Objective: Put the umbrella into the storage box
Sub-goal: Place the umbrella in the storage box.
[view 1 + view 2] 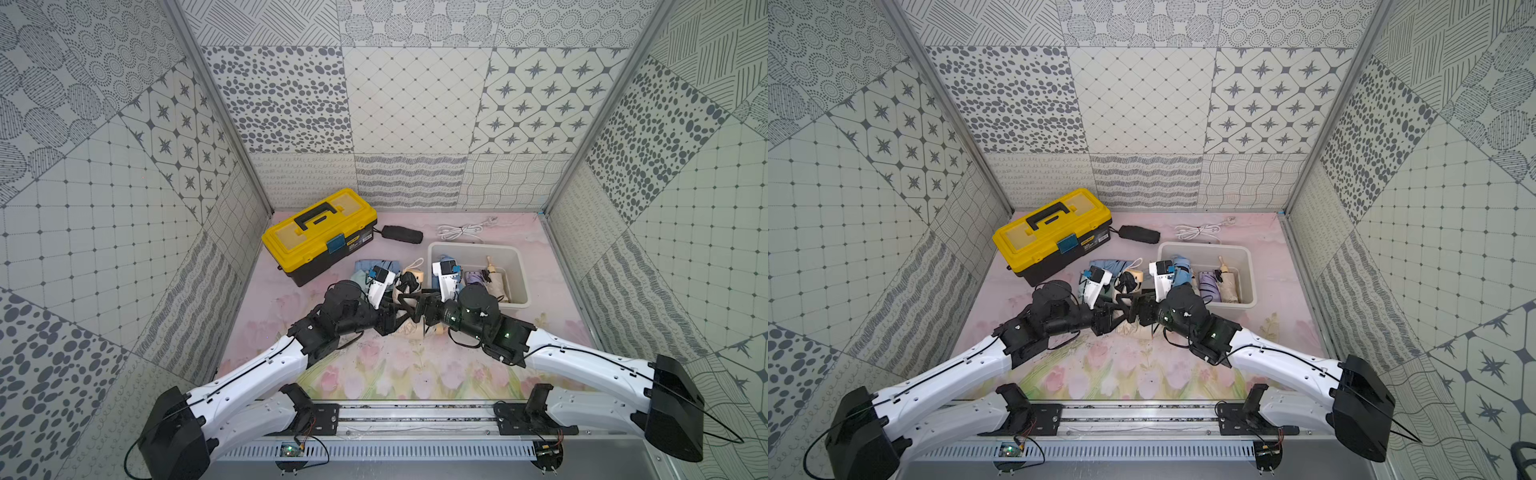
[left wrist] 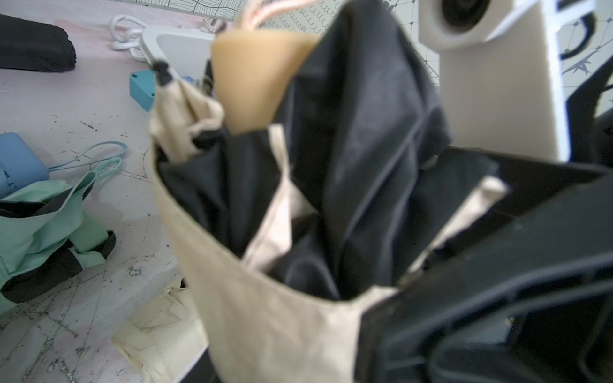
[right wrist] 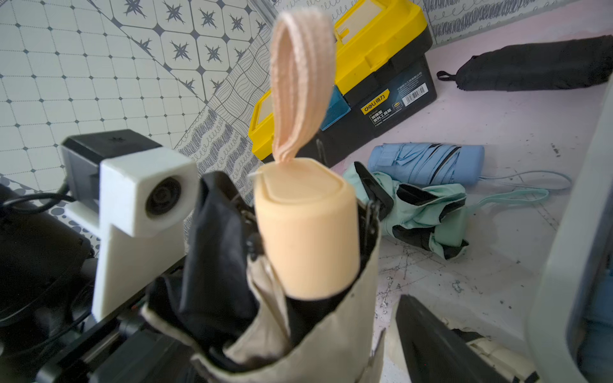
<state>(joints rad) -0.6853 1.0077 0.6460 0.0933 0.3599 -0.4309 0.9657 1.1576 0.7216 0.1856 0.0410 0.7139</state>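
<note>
Beige folded fabric umbrella [image 3: 305, 232] with peach handle stood upright between left gripper [image 1: 400, 311], clamped on it, and right gripper [image 1: 420, 309], jaws spread around it. Umbrella outside white rectangular plastic storage box [image 1: 473, 246], just beside it.

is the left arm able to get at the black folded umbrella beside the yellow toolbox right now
Probably not yet: the left gripper is clamped on the upright beige folding umbrella with the peach handle and must release it first.
</note>
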